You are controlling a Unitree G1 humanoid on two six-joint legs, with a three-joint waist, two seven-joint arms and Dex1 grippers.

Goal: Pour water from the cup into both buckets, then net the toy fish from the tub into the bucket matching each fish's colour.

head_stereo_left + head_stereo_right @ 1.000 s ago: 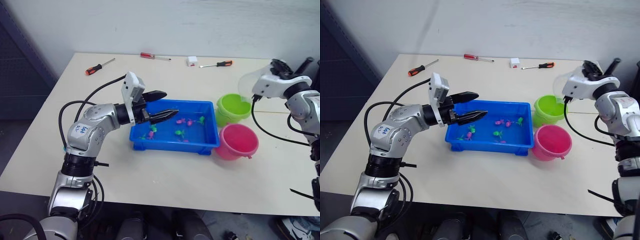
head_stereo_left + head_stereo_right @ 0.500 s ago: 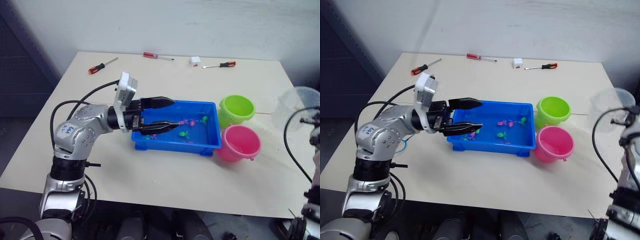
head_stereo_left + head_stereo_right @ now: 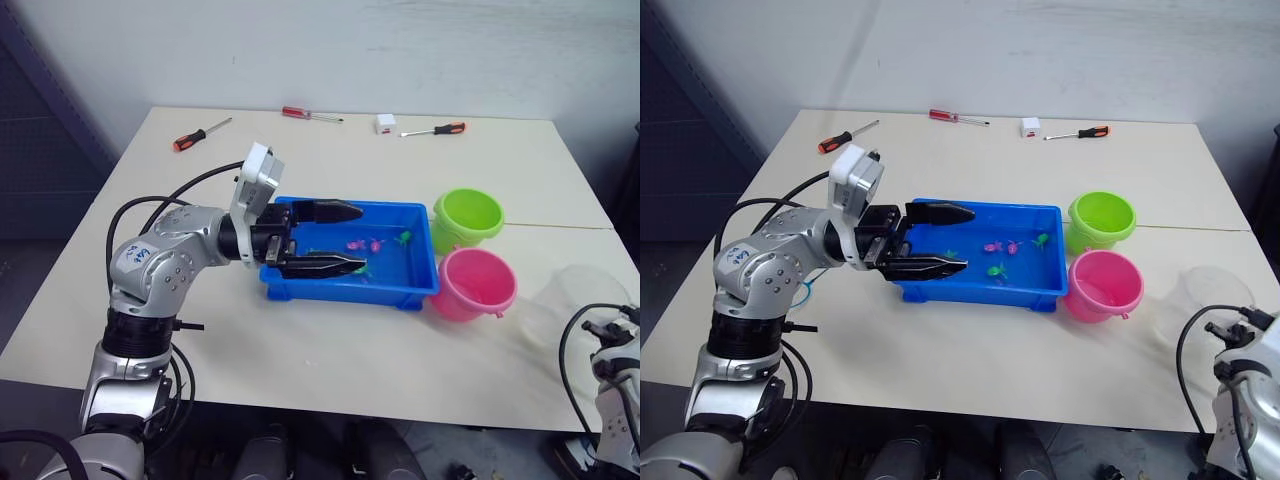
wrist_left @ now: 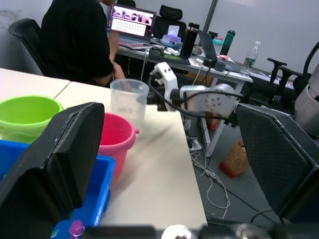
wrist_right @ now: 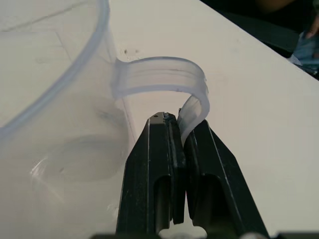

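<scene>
Blue tub (image 3: 420,280) near the middle of the surface (image 3: 330,350), holding water and several tiny toy fish (image 3: 993,247), pink and green. Lime green bucket (image 3: 468,218) just beside the tub's right end, toward the far edge; pink bucket (image 3: 476,283) touching or nearly touching it on the near side, a little water visible inside. Contents of the green bucket not discernible. Clear cup (image 3: 575,300) close to the surface's right edge, near the front right corner, well apart from the tub and just right of the pink bucket; appears empty.

Left gripper (image 3: 352,238) spread wide over the tub's left half, one black finger above the far rim, the other high over the water, grasping nothing. Right gripper (image 5: 182,130) clenched on the cup's side handle (image 5: 164,74), fingers pinching the lower end of the clear strap.

Three red-handled screwdrivers (image 3: 200,133) and a small white block (image 3: 385,122) along the far edge.
</scene>
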